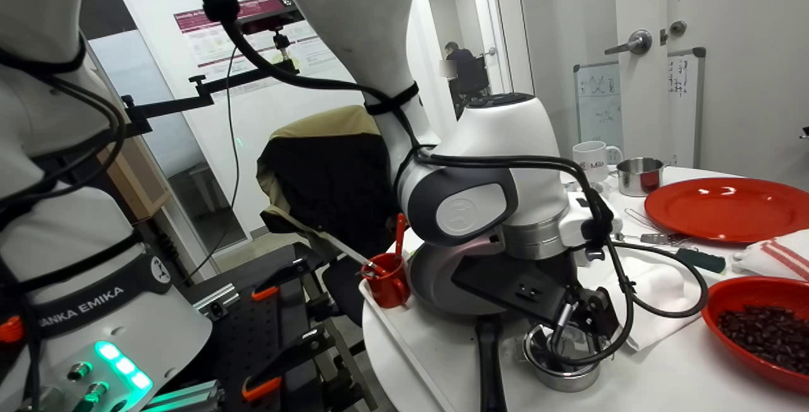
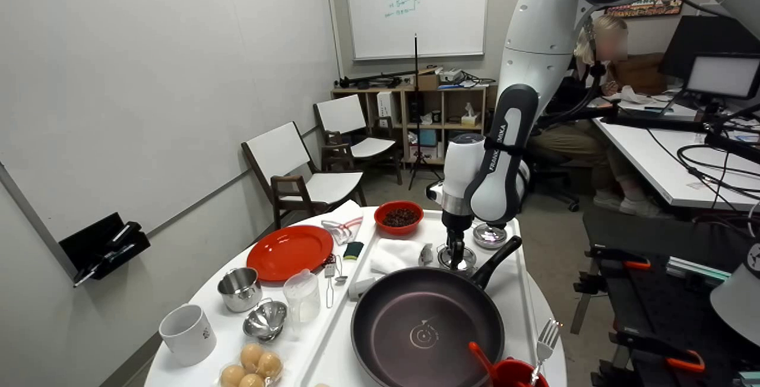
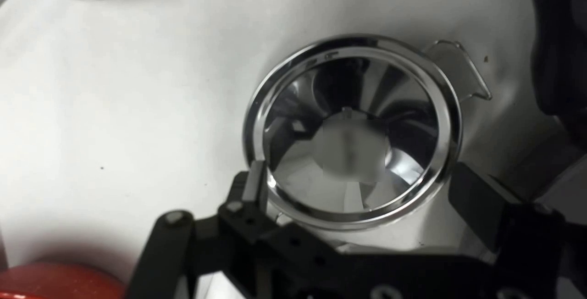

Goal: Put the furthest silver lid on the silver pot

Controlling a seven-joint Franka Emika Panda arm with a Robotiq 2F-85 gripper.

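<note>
The white worktop [image 2: 228, 327] has a rounded edge, and I see a rimmed white tray [image 2: 516, 310] along one side. Next to the tray lies a red plate [image 2: 290, 253], a red-striped cloth [image 2: 344, 228] just beside it; a sponge [image 2: 353, 250] and metal utensils [image 2: 329, 269] lie between plate and tray. Past the plate's other end sit a steel cup [image 2: 242, 298], a metal bowl [image 2: 265, 319], a translucent cup [image 2: 304, 298], a white mug [image 2: 189, 339] and brown eggs [image 2: 270, 365] in clear wrapping.
</note>
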